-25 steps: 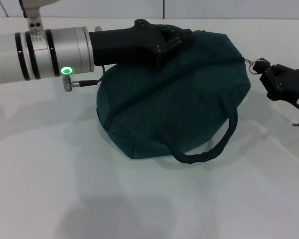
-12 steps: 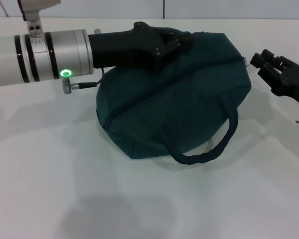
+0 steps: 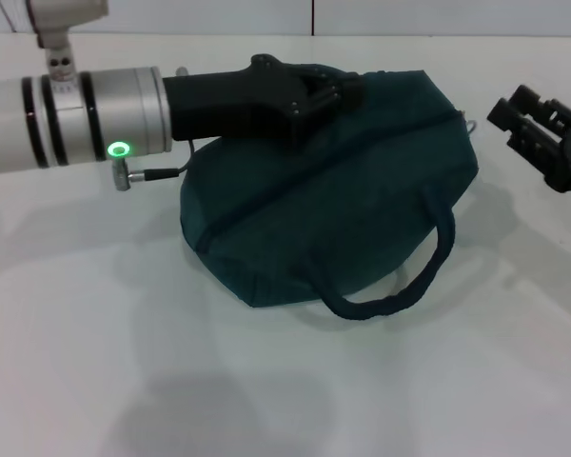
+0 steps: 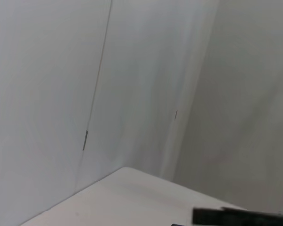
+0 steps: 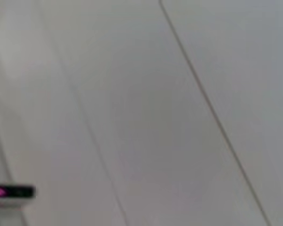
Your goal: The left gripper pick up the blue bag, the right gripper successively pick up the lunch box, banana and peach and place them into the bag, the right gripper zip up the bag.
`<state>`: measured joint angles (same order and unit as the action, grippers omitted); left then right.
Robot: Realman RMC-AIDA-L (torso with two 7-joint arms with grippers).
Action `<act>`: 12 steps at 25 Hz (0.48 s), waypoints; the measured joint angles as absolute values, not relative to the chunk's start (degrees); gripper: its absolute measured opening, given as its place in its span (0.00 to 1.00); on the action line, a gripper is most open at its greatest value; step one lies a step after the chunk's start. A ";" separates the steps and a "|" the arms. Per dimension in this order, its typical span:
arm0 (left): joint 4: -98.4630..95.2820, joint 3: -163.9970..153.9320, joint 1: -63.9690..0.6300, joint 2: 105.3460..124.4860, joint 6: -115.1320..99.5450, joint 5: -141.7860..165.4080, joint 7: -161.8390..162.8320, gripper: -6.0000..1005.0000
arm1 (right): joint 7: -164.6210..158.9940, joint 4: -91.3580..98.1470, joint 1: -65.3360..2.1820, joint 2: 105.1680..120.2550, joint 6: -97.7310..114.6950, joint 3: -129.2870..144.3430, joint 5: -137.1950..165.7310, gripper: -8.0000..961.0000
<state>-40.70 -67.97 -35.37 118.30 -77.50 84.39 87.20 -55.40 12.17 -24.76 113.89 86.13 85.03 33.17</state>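
The blue bag (image 3: 333, 205) lies bulging on the white table (image 3: 124, 362) in the head view, its top seam closed and one looped handle (image 3: 400, 286) hanging toward the front. My left gripper (image 3: 347, 90) reaches in from the left and is shut on the bag's upper back edge. A small metal ring pull (image 3: 469, 122) sticks out at the bag's right end. My right gripper (image 3: 514, 107) hovers to the right of that end, apart from it, open and holding nothing. The lunch box, banana and peach are hidden from view.
Bare white tabletop runs in front of and to the left of the bag. A pale wall (image 4: 132, 84) fills both wrist views. The left wrist view also shows a table corner (image 4: 132, 197).
My right gripper has let go of the zipper pull, opened, and drawn away to the right. The left arm and the bag have shifted slightly left.
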 joint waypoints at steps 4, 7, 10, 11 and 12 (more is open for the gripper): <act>-40.70 -65.72 -33.91 118.49 -81.90 82.39 87.06 0.06 | -55.54 15.36 -23.71 113.61 89.51 85.27 33.70 0.49; -40.70 -63.04 -31.73 118.90 -85.59 79.27 85.66 0.07 | -55.82 17.91 -23.92 113.54 91.58 85.40 36.00 0.49; -40.70 -61.47 -29.40 119.15 -88.46 75.76 83.05 0.15 | -56.60 19.95 -24.49 113.60 91.77 85.41 37.56 0.49; -40.69 -61.27 -28.27 119.19 -89.34 74.51 81.77 0.19 | -56.93 20.52 -24.74 113.70 91.47 85.41 37.99 0.49; -40.68 -61.12 -27.29 119.21 -90.01 73.67 80.78 0.23 | -57.16 20.95 -25.00 113.76 91.24 85.39 38.30 0.49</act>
<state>-40.68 -61.12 -27.29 119.21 -90.01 73.67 80.78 -57.17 20.95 -25.00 113.76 91.24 85.39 38.30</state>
